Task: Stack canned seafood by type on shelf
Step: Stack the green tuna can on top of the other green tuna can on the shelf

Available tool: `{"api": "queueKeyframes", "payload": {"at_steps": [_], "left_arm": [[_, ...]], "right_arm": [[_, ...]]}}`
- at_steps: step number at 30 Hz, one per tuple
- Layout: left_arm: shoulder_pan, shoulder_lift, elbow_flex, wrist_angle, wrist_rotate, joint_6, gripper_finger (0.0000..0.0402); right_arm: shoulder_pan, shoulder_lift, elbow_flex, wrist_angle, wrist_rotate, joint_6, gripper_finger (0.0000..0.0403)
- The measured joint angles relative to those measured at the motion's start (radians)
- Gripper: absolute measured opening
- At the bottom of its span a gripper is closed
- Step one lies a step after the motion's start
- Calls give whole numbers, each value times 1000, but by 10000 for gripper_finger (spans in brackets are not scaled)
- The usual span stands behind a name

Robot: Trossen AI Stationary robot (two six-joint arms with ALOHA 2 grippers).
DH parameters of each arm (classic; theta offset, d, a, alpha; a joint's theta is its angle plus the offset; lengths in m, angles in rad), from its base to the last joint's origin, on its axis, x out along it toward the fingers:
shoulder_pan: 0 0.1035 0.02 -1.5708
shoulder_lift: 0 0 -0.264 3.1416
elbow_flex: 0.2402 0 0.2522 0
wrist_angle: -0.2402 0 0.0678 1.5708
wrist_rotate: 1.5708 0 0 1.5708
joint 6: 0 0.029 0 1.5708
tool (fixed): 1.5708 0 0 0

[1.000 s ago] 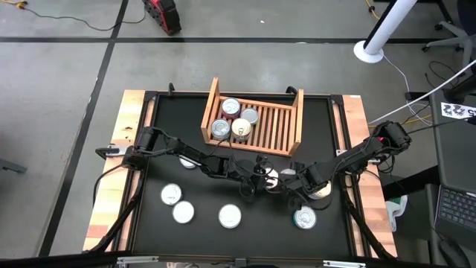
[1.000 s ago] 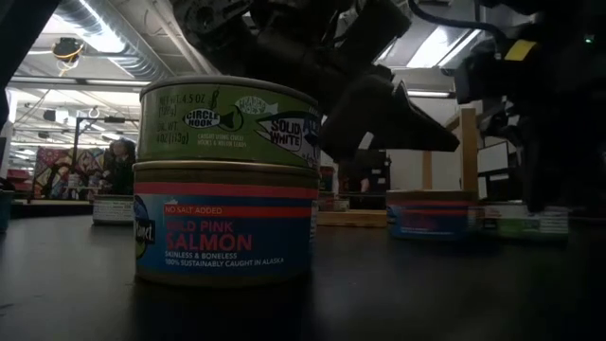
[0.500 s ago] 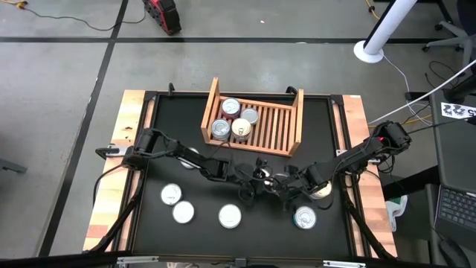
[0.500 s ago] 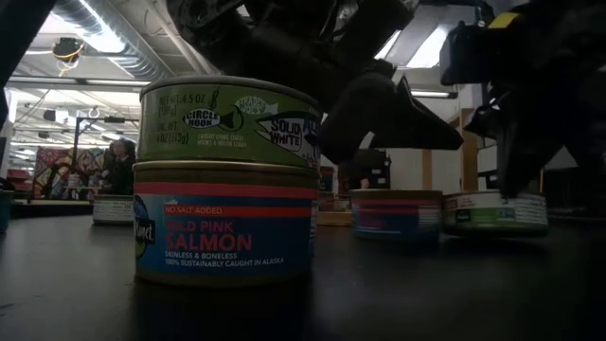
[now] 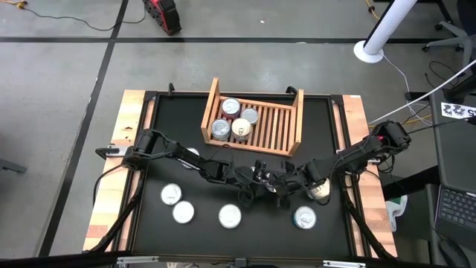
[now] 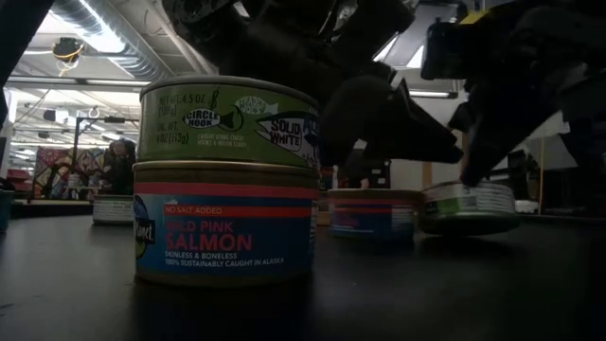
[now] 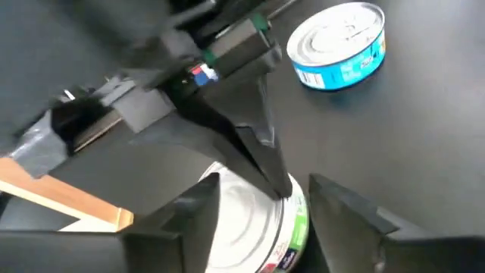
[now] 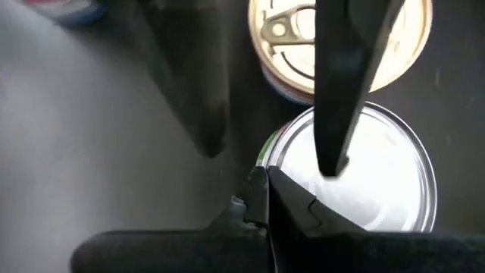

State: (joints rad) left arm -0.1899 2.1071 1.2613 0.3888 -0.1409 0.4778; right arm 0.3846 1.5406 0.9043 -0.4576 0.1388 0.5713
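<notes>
black matting covers the table [image 5: 163,126] in the high view, framed by pale wooden edges, with grey concrete floor and a white pole base beyond. the shelf [image 5: 253,119] stands at the far middle with four tins [image 5: 234,119] grouped at its left end. both arms meet at the table's centre: the left claw [image 5: 262,179] and the right claw [image 5: 286,183] are crowded over one spot, and a collision between them is the likeliest fault. loose tins lie along the near edge.

in the low view a green-labelled tin sits on a pink salmon tin [image 6: 223,223], a mixed pair that would need re-sorting. farther back a green-banded tin [image 6: 469,207] is seen tilted, one edge raised off the table beside a red-and-blue tin [image 6: 371,210]; it could roll or drop flat if nudged. ceiling ducts and lights fill the room behind.

in the left wrist view the left claw's fingers [image 7: 186,220] are spread either side of a green-edged tin [image 7: 250,227], not gripping it, while the other arm's finger presses on the lid.

in the right wrist view the right claw [image 8: 261,201] is clenched, its tips at the white lid's rim [image 8: 379,174]; a slip there could flick the tin.
</notes>
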Motion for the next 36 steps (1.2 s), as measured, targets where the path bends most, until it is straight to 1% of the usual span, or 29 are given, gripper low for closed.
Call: {"api": "queueKeyframes", "payload": {"at_steps": [3, 7, 9, 12, 14, 21, 26, 31, 36], "left_arm": [[0, 0, 0, -33, -1, 0, 225], [0, 0, 1, -91, -4, 0, 238], [0, 0, 1, -116, -18, 0, 239], [0, 0, 1, -123, -70, 3, 239], [0, 0, 1, -123, -89, 29, 239], [-15, 0, 1, -130, -93, 113, 239], [-28, 0, 1, -168, -94, 156, 239], [-28, 0, 1, -172, -148, 180, 239], [-29, 0, 1, -173, -153, 185, 239]], "right_arm": [[-23, 0, 0, 7, 0, 0, 0], [-46, 0, 0, 18, -1, -1, 0], [-53, 0, 0, 24, -2, -1, 0], [-54, 0, 0, 48, 0, -1, 0], [-53, 0, 0, 60, -1, -1, 0], [-53, 0, 0, 66, -1, -1, 0], [-53, 0, 0, 68, 1, 2, 0], [-53, 0, 0, 101, 4, 4, 0], [-53, 0, 0, 110, 8, 4, 0]]}}
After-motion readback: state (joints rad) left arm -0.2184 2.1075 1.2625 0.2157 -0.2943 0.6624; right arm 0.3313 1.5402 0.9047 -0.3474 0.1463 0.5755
